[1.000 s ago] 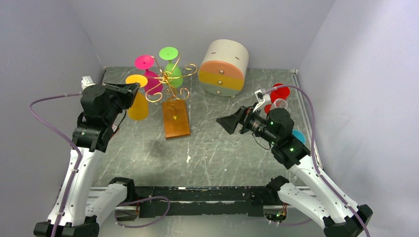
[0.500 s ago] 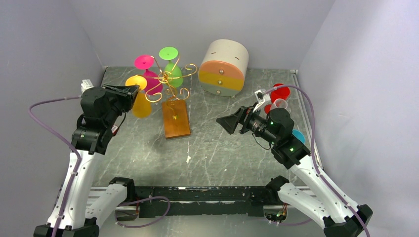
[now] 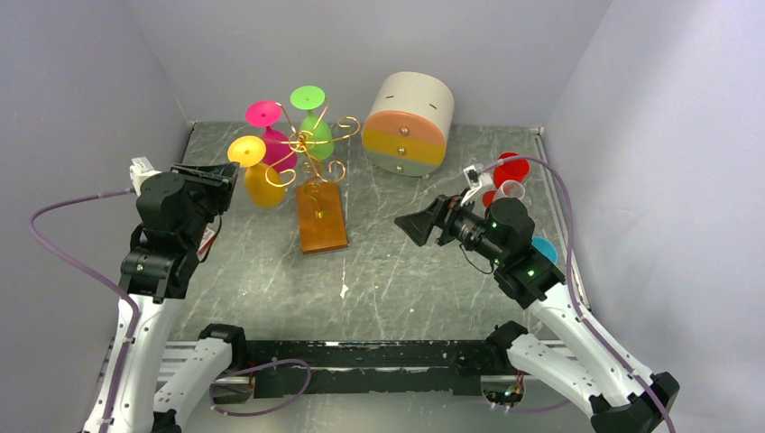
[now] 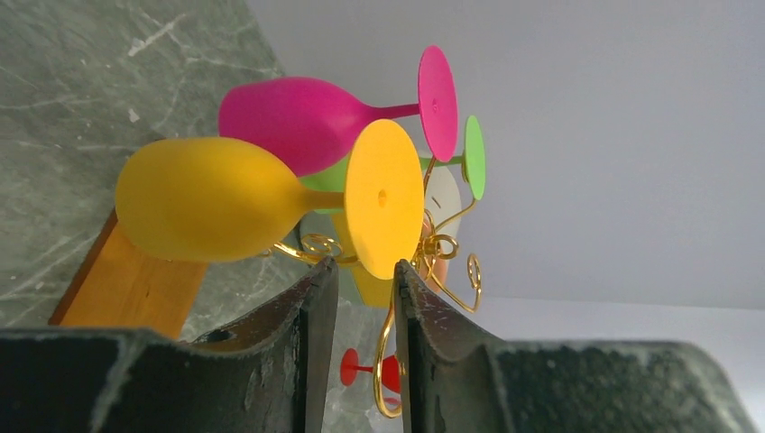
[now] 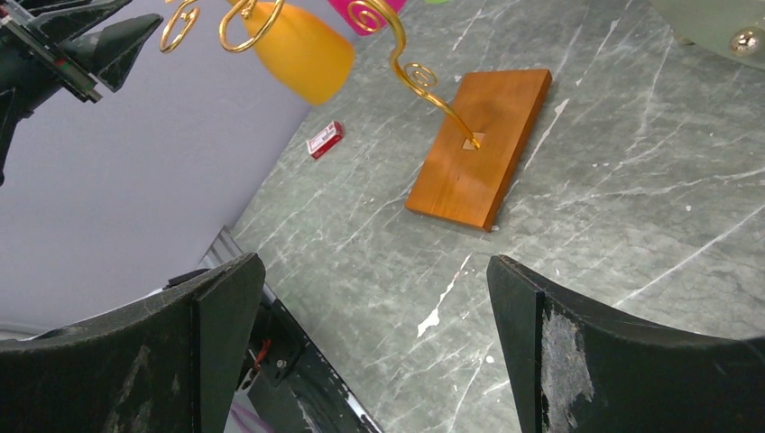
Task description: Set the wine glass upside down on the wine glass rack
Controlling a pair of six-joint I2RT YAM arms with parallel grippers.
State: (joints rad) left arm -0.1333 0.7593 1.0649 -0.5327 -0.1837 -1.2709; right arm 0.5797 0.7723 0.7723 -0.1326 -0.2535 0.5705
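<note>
The yellow wine glass (image 3: 262, 187) hangs upside down on a curled arm of the gold wire rack (image 3: 305, 144), whose wooden base (image 3: 321, 218) lies on the table. In the left wrist view the yellow glass (image 4: 203, 212) hangs just beyond my fingertips, its foot (image 4: 383, 198) caught by the wire (image 4: 444, 251). My left gripper (image 3: 231, 170) (image 4: 364, 271) is slightly open, empty and just left of the glass. My right gripper (image 3: 403, 224) (image 5: 372, 263) is wide open and empty over the table's middle right. The yellow glass also shows in the right wrist view (image 5: 302, 50).
A pink glass (image 3: 275, 135) and a green glass (image 3: 314, 122) also hang on the rack. A round cream drawer box (image 3: 410, 122) stands at the back. Red glasses (image 3: 511, 169) and a blue one (image 3: 544, 248) sit at the right edge. A small red item (image 5: 325, 140) lies near the base.
My left gripper has drawn back to the left, away from the yellow glass, which stays hanging on the rack and has swung slightly. The right arm has not moved.
</note>
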